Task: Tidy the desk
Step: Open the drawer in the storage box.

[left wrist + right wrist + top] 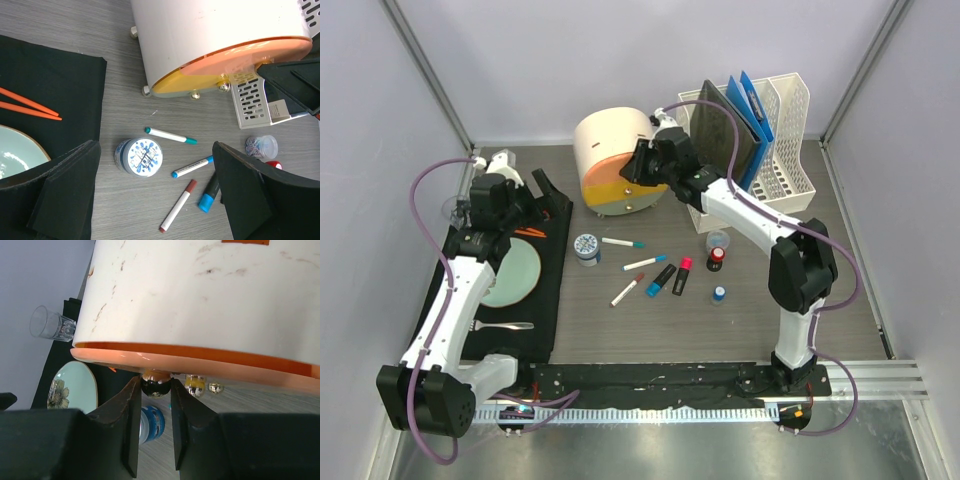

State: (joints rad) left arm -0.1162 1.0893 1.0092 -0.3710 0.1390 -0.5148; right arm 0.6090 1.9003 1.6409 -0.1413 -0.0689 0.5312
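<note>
**Right fingers clench a ball knob on the round box at the back of the bench**

The bench (720, 330), dark wood-grain framed by metal rails, covers the back and middle of the enclosure's floor beneath both arms. Toward its back sits a white round box (610, 140), its orange-rimmed end turned to the near side. The right fingers (125, 430) are clenched on a small ball knob (156, 386) under that rim, one finger pressed to each side of it. Just right of the box stands a white file rack (790, 150) holding blue folders (752, 105). Loose markers (645, 263), a blue-and-white tin (587, 246) and a small jar of paper clips (718, 241) lie mid-bench. At the left, a black mat (545, 300) carries a pale green plate (515, 275), orange chopsticks (530, 232) and a fork (505, 325). The left fingers (65, 185) are spread wide above the mat's far part, grasping nothing.
</note>
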